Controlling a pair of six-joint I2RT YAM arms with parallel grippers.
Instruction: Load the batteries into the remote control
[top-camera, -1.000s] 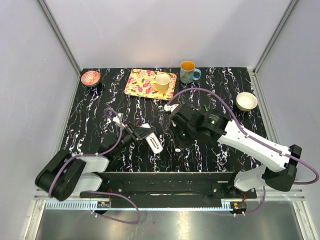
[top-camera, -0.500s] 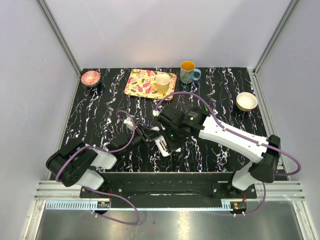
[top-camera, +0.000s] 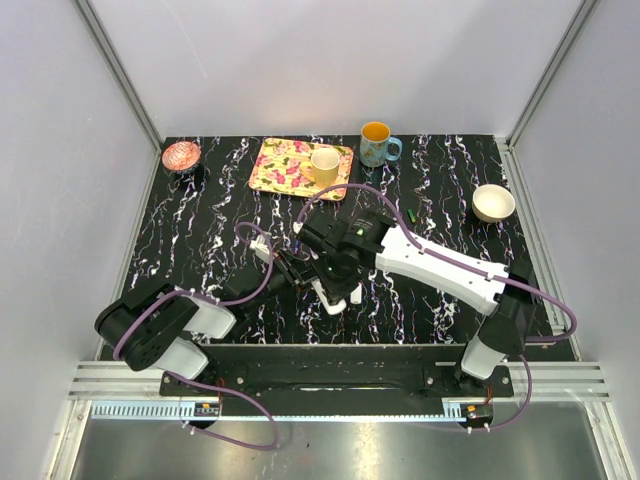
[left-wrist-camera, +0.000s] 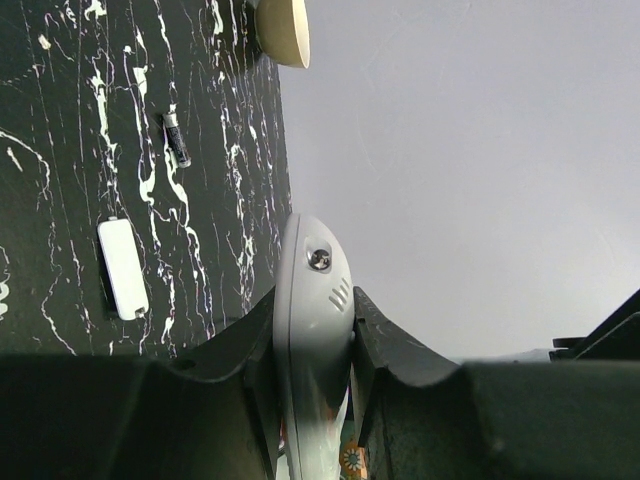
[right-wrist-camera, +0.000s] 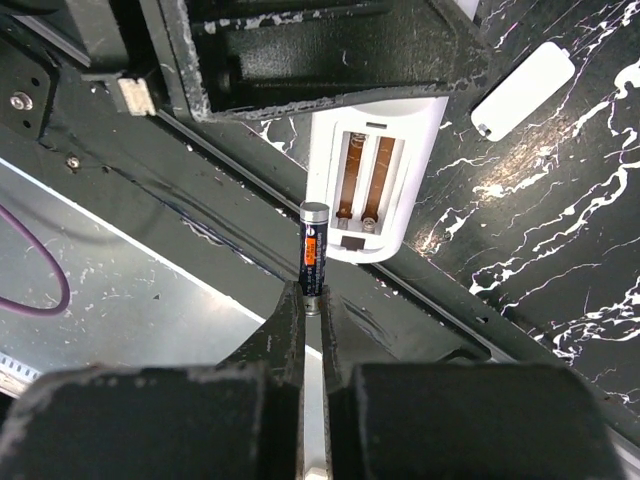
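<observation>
My left gripper (top-camera: 298, 272) is shut on the white remote control (top-camera: 328, 298) and holds it on edge in the left wrist view (left-wrist-camera: 312, 330). The right wrist view shows the remote's (right-wrist-camera: 372, 190) open battery recess with two bare slots. My right gripper (right-wrist-camera: 313, 295) is shut on a dark battery with an orange label (right-wrist-camera: 313, 250), held upright just left of the recess's near end. In the top view the right gripper (top-camera: 336, 275) is right over the remote. Another dark battery (left-wrist-camera: 177, 139) lies on the table, also in the top view (top-camera: 410, 216). A small white cover (right-wrist-camera: 522, 92) lies beside the remote.
A floral tray (top-camera: 285, 168) with a yellow cup (top-camera: 324, 165), a blue mug (top-camera: 377, 145), a white bowl (top-camera: 493, 203) and a pink bowl (top-camera: 181, 155) stand along the back. The table's near edge and black rail (right-wrist-camera: 150, 180) lie just under the remote.
My right arm has swung left with the battery until it is over the remote. My left gripper has carried the remote a little to the right, towards it.
</observation>
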